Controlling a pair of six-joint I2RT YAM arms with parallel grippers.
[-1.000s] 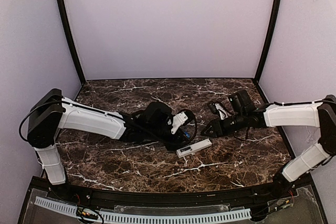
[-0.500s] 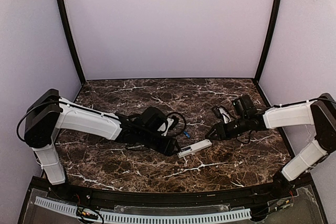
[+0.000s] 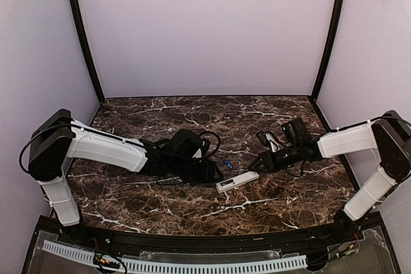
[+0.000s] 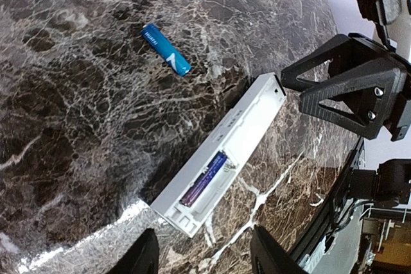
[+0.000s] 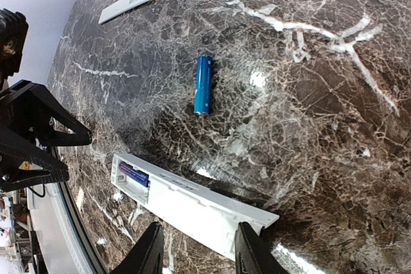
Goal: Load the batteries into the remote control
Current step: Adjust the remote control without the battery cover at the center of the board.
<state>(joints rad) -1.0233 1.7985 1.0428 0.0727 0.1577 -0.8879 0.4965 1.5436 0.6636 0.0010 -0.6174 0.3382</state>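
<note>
left end effector and right end effector apart, empty. one battery sits in the remote control; next step is likely grasping the loose battery at its eleven o'clock.

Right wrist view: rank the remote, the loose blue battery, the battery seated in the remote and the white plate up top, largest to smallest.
1. remote
2. loose battery and white plate: these look alike; the plate lies farther from the camera, so their order is unsure
3. seated battery, only partly showing
</note>
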